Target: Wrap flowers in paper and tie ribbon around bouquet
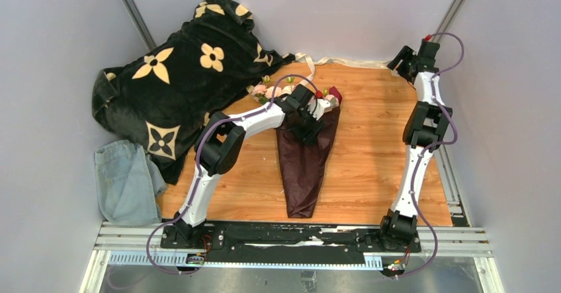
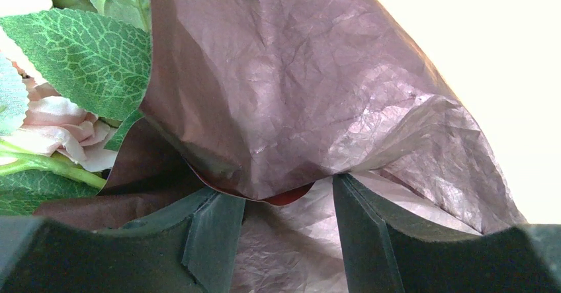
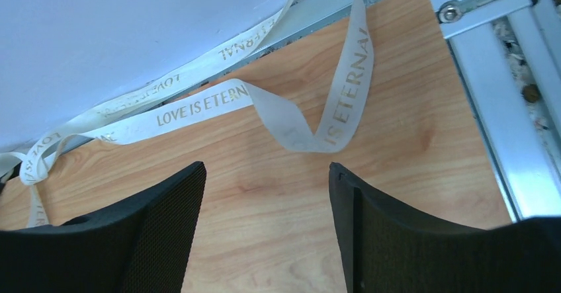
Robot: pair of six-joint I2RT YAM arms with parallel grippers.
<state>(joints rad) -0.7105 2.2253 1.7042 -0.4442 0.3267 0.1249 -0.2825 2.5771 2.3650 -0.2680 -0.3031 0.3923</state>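
Wooden table, wrapped bouquet, loose ribbon

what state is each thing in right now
paper: wrapped into a cone, lying flat
flowers: heads sticking out of the cone's top
ribbon: loose and looped at the far edge, untied
left gripper: open, fold of paper between its fingers
right gripper: open, empty, above the ribbon

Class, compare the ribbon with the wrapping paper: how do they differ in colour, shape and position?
The ribbon is pale cream with printed lettering; the paper is plain dark maroon. The ribbon is a narrow strip; the paper is a broad crinkled sheet, folded into a cone. The ribbon lies loose by the far wall; the paper wraps the flowers mid-table. Both rest on the table.
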